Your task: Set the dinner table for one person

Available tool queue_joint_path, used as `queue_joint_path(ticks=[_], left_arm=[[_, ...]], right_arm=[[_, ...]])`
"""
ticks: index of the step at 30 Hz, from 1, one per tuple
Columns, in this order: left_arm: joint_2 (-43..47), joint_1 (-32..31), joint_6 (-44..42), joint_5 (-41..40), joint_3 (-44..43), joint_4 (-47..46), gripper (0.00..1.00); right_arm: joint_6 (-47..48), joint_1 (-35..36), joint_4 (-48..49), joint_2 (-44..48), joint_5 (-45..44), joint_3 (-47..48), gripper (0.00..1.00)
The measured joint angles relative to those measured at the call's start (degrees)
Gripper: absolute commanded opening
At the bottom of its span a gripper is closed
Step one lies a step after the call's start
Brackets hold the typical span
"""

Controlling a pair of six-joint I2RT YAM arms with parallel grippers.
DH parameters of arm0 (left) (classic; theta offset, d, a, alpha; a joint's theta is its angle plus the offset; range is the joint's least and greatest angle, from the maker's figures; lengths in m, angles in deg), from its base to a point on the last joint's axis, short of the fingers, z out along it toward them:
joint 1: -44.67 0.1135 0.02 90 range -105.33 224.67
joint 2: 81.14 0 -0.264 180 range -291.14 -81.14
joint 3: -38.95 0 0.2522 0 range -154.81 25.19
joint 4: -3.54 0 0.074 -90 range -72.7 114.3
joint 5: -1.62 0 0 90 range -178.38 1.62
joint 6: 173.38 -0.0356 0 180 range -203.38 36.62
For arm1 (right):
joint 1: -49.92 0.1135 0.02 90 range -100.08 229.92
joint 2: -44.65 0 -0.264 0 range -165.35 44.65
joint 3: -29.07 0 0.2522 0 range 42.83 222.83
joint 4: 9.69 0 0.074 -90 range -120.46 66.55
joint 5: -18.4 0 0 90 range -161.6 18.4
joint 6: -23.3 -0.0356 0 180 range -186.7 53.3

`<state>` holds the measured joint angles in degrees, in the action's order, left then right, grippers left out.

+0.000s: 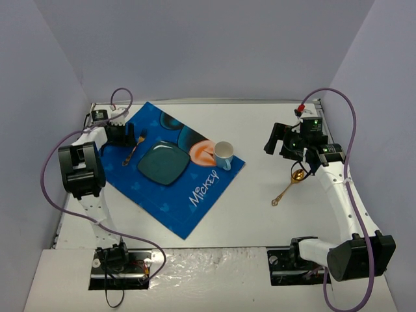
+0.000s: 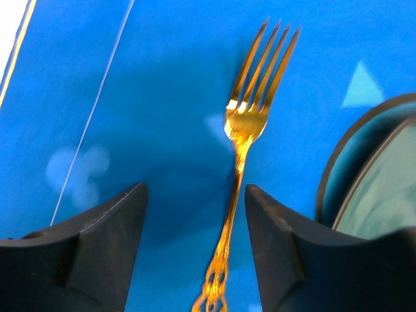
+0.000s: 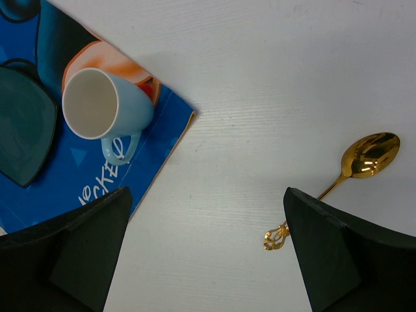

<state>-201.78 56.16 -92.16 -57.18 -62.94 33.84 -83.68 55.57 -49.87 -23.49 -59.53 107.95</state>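
The white dinner table [image 1: 253,214] carries a blue Mickey placemat [image 1: 188,201]. A teal square plate [image 1: 162,162] lies on the mat. A gold fork [image 1: 134,150] lies left of the plate. A light blue cup [image 1: 223,155] stands at the mat's right corner. A gold spoon [image 1: 289,184] lies on the bare table to the right. My left gripper [image 1: 136,138] is open, its fingers either side of the fork's handle [image 2: 229,240] without touching it. My right gripper [image 1: 277,147] is open and empty above the table between cup [image 3: 104,104] and spoon [image 3: 351,169].
The plate's edge [image 2: 374,188] sits close to the right of my left fingers. Metal rails run along the table's left edge [image 1: 77,169] and right edge [image 1: 323,107]. Purple cables loop over both arms. Grey walls enclose the back and sides.
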Motion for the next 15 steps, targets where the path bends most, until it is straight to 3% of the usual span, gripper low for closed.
queue_joint_path(ticks=[11,15], left_arm=[[13.3,-2.0,-0.5,-13.2,12.8,-0.9,0.72],[15.0,-2.3,-1.5,-15.7,15.1,0.4,0.79]], right_arm=[[0.5,0.0,0.0,0.9,0.1,-0.6,1.00],[0.7,0.0,0.0,1.3,0.3,-1.0,1.00]])
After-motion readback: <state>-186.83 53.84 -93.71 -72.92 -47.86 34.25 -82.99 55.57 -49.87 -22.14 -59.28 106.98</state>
